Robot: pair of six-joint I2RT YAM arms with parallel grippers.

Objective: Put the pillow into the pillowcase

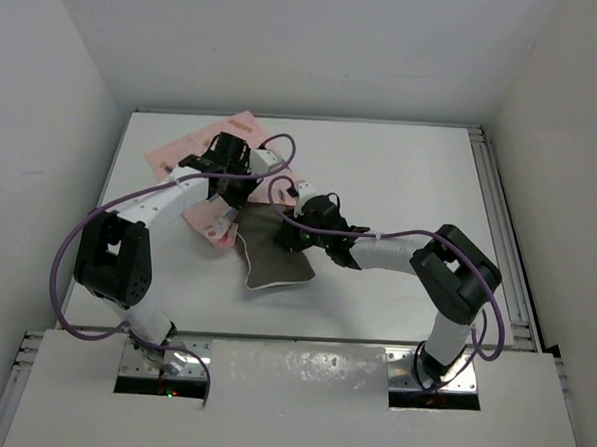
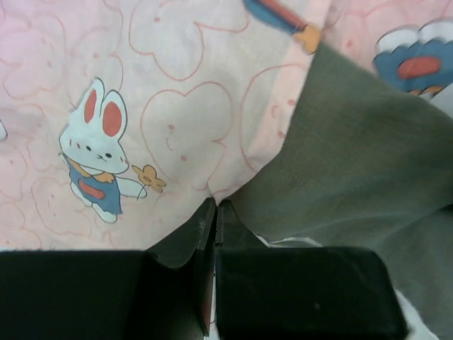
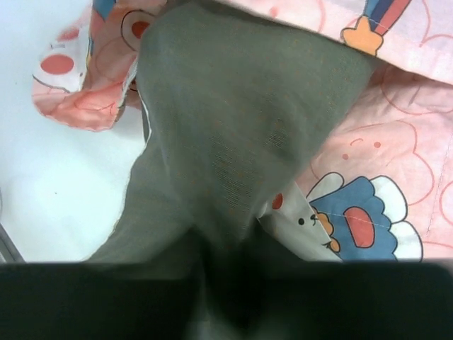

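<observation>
left claw (image 2: 214, 211) is pinched tight, its two fingers pressed together with only a thin line between them. pink cloth of the pillowcase (image 2: 177, 106) bunches into little folds right at the tips, so the claw seems to have a bit of the pillowcase in its pinch. a white rabbit (image 2: 95, 152) in blue is printed on the cloth near the tips. the pillow (image 2: 354, 163) shows grey beside this claw, coming out from under the pink edge.

right claw (image 3: 221, 258) is dark and blurry in its own camera. the grey pillow is pulled into a peak that runs down between its fingers, so it looks like it is holding the pillow. pink cloth covers the other end of the pillow and lies beside it.

from above, the left claw is over the far left part of the table (image 1: 410, 189), on the pillowcase. the right claw is near the middle, at the right side of the pillow. the pillow's far end goes under the pink cloth. its near end lies bare on the white table. a purple cable (image 1: 75, 242) loops beside the left arm.
</observation>
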